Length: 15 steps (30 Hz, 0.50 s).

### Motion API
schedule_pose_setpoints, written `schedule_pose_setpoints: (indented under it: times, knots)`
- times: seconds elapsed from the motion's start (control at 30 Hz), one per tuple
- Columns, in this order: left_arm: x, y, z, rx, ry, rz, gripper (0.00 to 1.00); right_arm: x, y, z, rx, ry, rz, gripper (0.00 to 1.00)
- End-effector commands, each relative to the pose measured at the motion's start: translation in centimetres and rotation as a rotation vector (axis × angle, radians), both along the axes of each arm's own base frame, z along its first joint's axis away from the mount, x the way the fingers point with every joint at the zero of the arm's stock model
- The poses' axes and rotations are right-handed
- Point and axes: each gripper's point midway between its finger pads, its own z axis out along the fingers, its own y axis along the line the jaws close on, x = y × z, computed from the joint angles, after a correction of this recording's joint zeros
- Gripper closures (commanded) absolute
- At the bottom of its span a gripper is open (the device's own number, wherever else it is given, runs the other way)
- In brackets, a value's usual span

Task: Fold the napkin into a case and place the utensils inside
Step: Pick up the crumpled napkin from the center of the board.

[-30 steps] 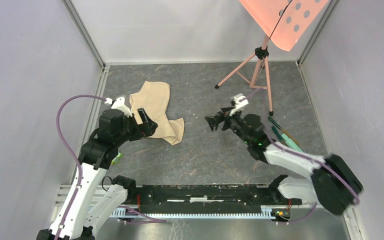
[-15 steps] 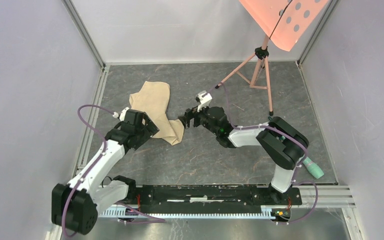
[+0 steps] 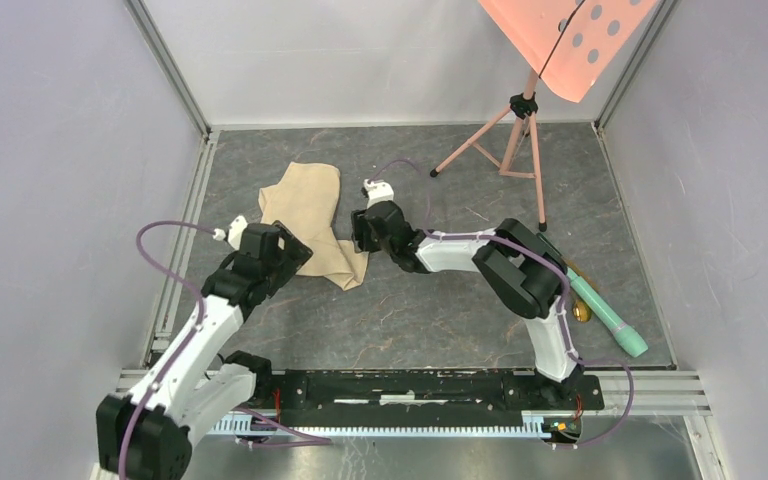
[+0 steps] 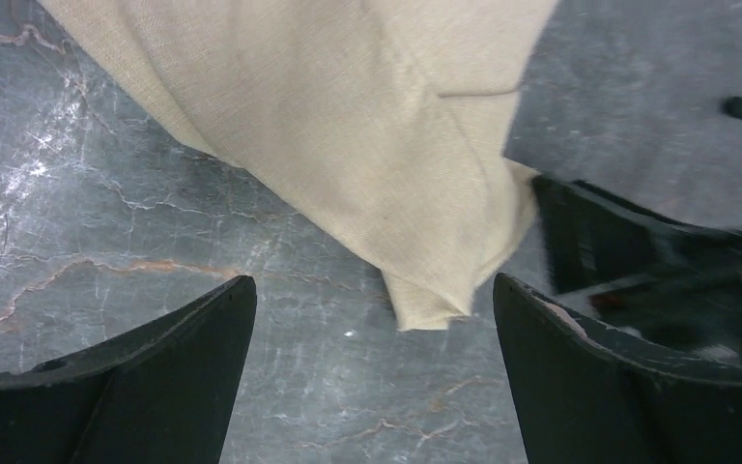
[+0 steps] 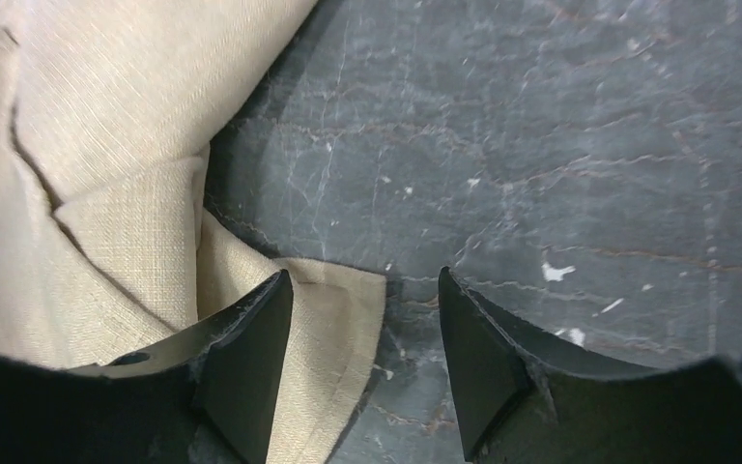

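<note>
Napkin (image 5: 106, 193) corner between parted fingers (image 5: 242, 358) of right hand (image 5: 365, 329).

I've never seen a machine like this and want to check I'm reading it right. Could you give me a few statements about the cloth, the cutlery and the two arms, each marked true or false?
1. The napkin lies rumpled, not yet folded into a neat pocket. True.
2. The utensils are tucked inside the cloth. False: they lie far off to the right, beside the mint-green cylinder.
3. The left jaws are clamped shut. False: they stand wide apart, with a corner of the cloth between them.
4. The right jaws are at the napkin's edge. True.
</note>
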Motion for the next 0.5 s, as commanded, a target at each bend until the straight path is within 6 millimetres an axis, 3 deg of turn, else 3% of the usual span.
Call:
schedule_pose_setpoints:
  times: [0.0,0.3,0.37,0.47]
  knots:
    - [-0.9,0.7,2.8,0.002,-0.110,-0.008,0.02,0.0,0.0,-1.3,-0.139,0.020,-0.068,0.37]
    - [-2.7,0.5,7.3,-0.046,-0.229,-0.052,0.03,-1.3,1.7,-4.1,-0.240,0.073,-0.046,0.53]
    - [-2.9,0.1,7.8,-0.044,-0.236,-0.092,0.03,-1.2,1.5,-4.0,-0.241,0.068,-0.058,0.67]
    - [-3.2,-1.6,8.2,-0.056,-0.256,-0.227,0.01,-0.5,0.1,-1.9,-0.227,-0.015,-0.101,0.96]
